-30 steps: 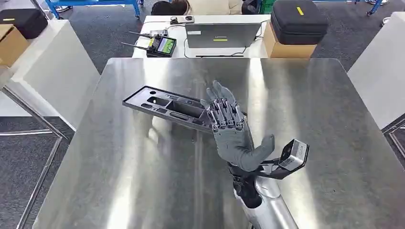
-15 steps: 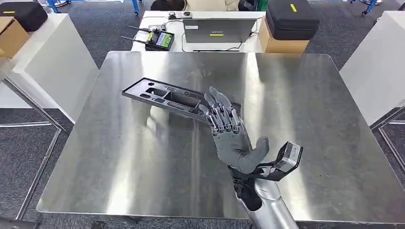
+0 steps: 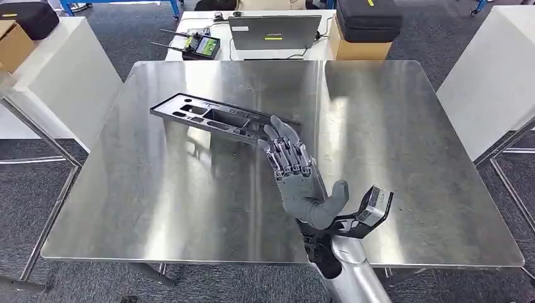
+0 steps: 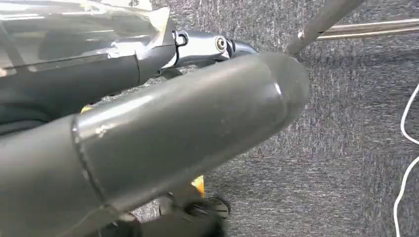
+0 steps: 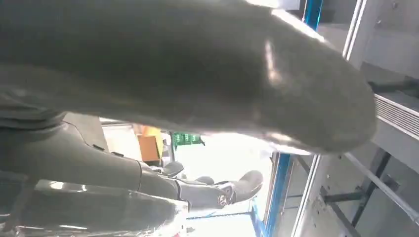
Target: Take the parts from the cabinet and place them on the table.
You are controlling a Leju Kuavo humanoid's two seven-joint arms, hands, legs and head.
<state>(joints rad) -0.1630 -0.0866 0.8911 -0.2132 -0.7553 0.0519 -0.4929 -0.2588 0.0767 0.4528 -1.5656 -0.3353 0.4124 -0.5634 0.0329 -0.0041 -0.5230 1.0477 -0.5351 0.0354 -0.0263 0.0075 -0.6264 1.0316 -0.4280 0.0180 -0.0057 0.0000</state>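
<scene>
Right hand (image 3: 301,183), grey with dark fingers (image 3: 285,151), hovers fingers-up over the polished steel table (image 3: 410,145), fingers spread and holding nothing, fingertips just beside the near end of the long dark-grey moulded plastic tray part (image 3: 208,118) lying flat there; the part looks stiff, light and thin-walled (probably slippery on steel), best gripped across a long rim; left hand's state I cannot tell.
</scene>
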